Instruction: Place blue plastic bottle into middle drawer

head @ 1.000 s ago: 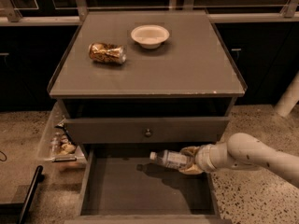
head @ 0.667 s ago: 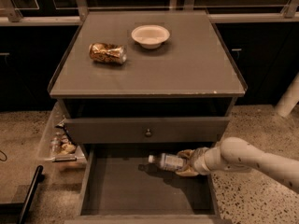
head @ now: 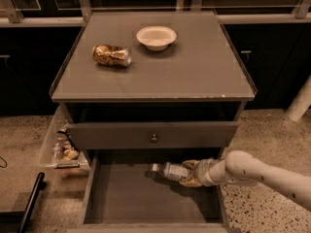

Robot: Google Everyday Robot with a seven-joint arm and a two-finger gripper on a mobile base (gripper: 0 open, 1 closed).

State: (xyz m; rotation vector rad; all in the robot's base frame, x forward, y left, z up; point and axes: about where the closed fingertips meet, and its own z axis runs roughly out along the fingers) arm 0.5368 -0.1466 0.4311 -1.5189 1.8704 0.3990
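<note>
The blue plastic bottle (head: pixel 170 170) is a small clear bottle with a white cap and pale label. It lies on its side, cap pointing left, just above the floor at the back of the open middle drawer (head: pixel 124 195). My gripper (head: pixel 190 174) reaches in from the right on a white arm and is shut on the bottle's base end. Whether the bottle touches the drawer floor cannot be told.
A grey drawer front with a round knob (head: pixel 154 138) sits above the open drawer. On the cabinet top lie a gold can (head: pixel 112 55) and a white bowl (head: pixel 156 37). A clear bin of small items (head: pixel 63 149) hangs at the left. A black bar (head: pixel 30 202) lies lower left.
My gripper has moved slightly left and down with the bottle, lower into the open drawer. Nothing else has moved.
</note>
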